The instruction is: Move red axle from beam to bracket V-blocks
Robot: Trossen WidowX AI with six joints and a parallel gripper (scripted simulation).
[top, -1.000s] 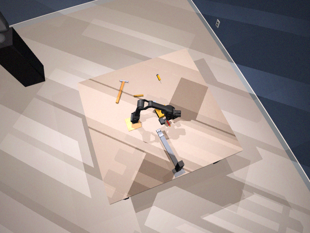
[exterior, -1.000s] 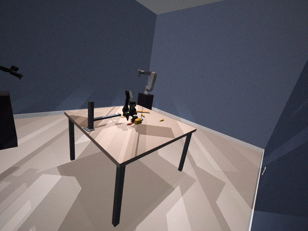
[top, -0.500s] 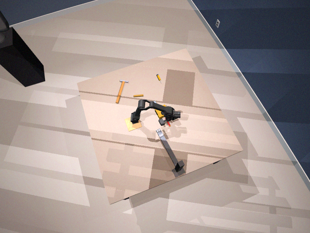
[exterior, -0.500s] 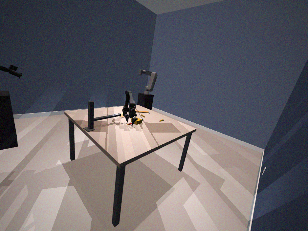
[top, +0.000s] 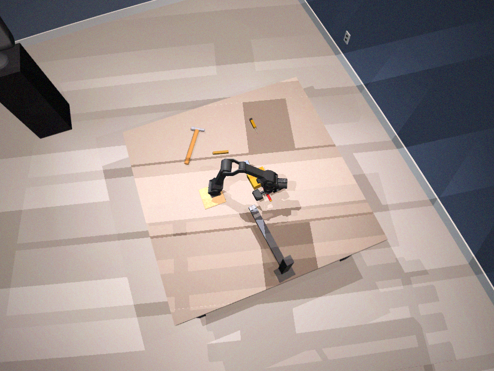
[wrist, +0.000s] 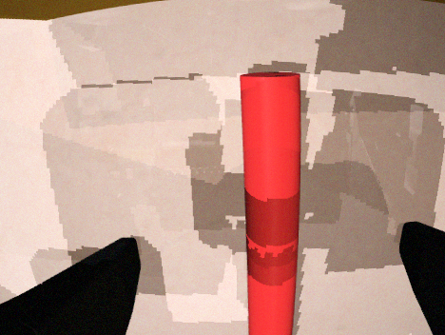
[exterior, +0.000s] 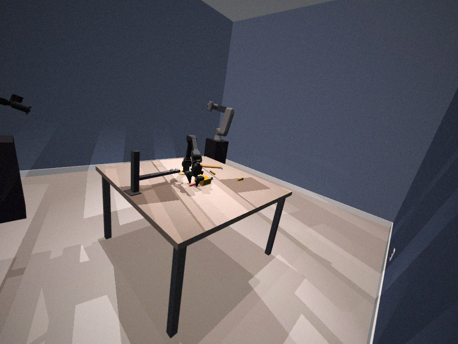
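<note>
Bench [top: 179, 279] [exterior: 221, 207] carries red axle [top: 269, 197] [exterior: 192, 184] [wrist: 272, 167], out of beam [top: 255, 178] [exterior: 204, 180]; pincer [top: 266, 195] [exterior: 194, 183] [wrist: 273, 247] apart, empty, straddling it: I'd centre, square up, then close gently, clear of beam.

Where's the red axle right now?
In the wrist view, the red axle lies between the open claw's fingers, beside the yellow block.
</note>
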